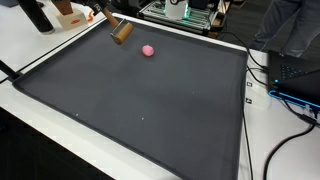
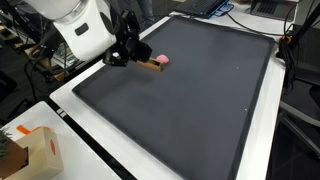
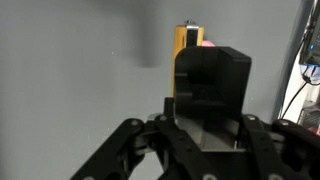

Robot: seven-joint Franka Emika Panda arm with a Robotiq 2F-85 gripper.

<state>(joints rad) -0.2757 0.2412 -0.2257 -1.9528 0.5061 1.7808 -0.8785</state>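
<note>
Gripper [image 3: 210,95] crowding wrist view, pink ball [image 1: 148,50] plain in both exterior views

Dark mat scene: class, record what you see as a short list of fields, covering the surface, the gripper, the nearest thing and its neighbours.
surface: dark grey rectangular mat on a white table
gripper: black Robotiq gripper, near the mat's edge; whether it is open or shut cannot be told
nearest thing: brown wooden hand roller, tilted, at the fingertips
neighbour: small pink ball on the mat, close to the roller
elsewhere: cardboard box on the table
</note>
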